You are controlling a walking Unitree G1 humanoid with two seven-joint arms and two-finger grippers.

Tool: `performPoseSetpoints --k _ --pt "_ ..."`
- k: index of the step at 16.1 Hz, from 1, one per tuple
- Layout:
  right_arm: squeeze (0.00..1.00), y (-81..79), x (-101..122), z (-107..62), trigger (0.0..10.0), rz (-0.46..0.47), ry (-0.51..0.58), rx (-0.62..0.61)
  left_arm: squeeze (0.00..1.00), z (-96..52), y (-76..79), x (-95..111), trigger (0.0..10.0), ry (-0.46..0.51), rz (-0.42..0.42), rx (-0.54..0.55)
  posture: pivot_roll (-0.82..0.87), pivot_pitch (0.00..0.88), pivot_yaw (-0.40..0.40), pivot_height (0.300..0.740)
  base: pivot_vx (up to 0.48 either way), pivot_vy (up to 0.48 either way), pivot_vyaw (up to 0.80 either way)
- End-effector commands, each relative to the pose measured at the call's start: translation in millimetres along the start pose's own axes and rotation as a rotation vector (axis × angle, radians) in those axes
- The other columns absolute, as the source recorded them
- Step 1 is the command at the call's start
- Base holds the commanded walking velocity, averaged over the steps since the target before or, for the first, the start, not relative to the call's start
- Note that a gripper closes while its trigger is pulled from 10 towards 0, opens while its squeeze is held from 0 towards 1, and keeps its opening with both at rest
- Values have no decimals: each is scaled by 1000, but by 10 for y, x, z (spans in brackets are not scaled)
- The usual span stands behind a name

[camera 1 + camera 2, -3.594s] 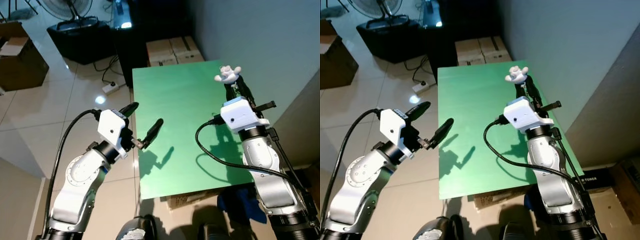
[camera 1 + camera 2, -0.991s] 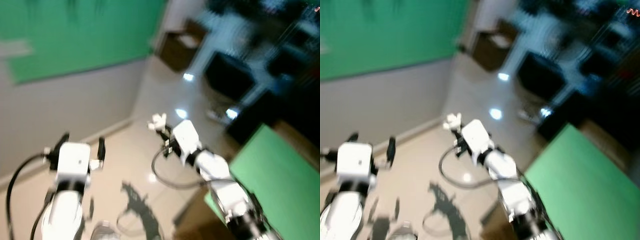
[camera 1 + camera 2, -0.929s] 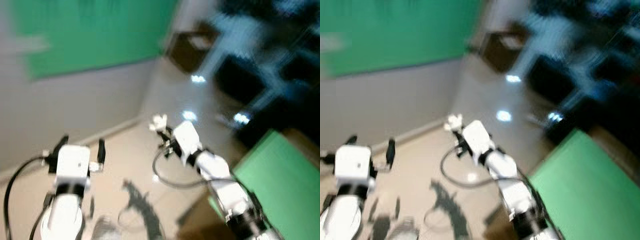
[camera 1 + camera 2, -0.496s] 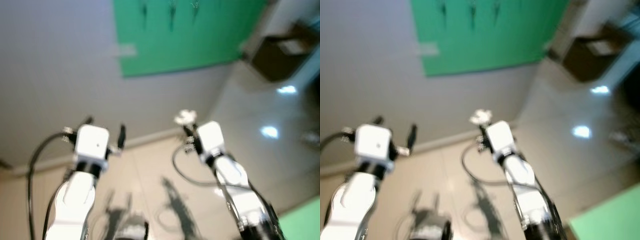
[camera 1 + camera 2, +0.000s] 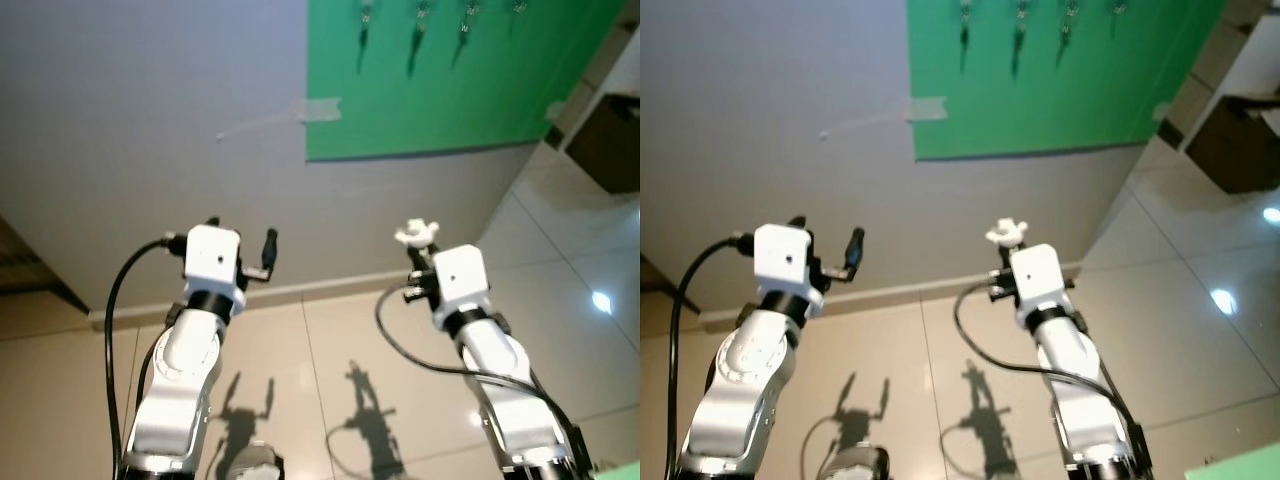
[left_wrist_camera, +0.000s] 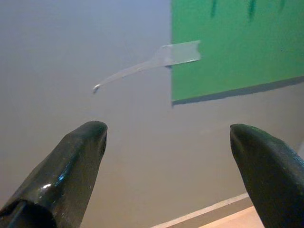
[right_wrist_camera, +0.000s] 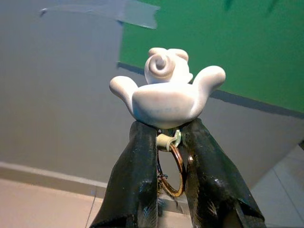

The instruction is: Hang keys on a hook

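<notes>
My right gripper is raised in front of a grey wall, shut on a key ring that carries a white charm shaped like a little figure with raised arms. The charm sits just above the fingertips and the brass ring hangs between the fingers. High on the wall is a green board with several dark hooks along its top; they are far above and beyond the keys. Level with the right arm, my left gripper is open and holds nothing.
A strip of clear tape sticks out from the board's left edge across the wall. A pale baseboard meets the shiny tiled floor. A dark brown box stands at the right by a white wall corner.
The whole picture has swung from the green table to the wall and has sharpened; the board with hooks now lies up and to the right. The keys stay in the right gripper.
</notes>
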State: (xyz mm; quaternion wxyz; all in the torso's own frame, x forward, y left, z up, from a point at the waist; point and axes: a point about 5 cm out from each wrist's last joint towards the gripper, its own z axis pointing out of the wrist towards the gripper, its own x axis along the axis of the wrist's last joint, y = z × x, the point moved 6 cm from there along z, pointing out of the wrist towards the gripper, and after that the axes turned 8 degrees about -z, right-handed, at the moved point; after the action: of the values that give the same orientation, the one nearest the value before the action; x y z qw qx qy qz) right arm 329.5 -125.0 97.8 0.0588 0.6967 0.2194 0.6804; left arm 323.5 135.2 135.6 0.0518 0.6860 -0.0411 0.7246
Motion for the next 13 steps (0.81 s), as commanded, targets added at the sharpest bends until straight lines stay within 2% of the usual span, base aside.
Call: performPoseSetpoints --k 1,3,4,7,13 --pt "0 54 28 2 10000 -26 1 -20 0 -13 -17 -33 10000 -3 -21 10 -85 55 -54 740 0 0 0" --pt "0 71 19 24 10000 -64 -5 -34 0 -56 -4 -51 10000 3 -9 5 -79 47 -72 740 277 0 0" --pt "0 82 31 21 10000 -35 -2 -33 0 -81 24 -40 10000 12 5 -7 -79 45 -74 740 349 0 0" --pt "0 88 2 14 10000 -26 -19 -30 0 -82 54 -8 10000 24 25 -28 -76 40 -68 740 382 0 0" --pt "0 68 24 29 10000 -22 -7 -46 0 11 110 30 10000 38 27 -59 -83 37 -42 740 418 0 764"
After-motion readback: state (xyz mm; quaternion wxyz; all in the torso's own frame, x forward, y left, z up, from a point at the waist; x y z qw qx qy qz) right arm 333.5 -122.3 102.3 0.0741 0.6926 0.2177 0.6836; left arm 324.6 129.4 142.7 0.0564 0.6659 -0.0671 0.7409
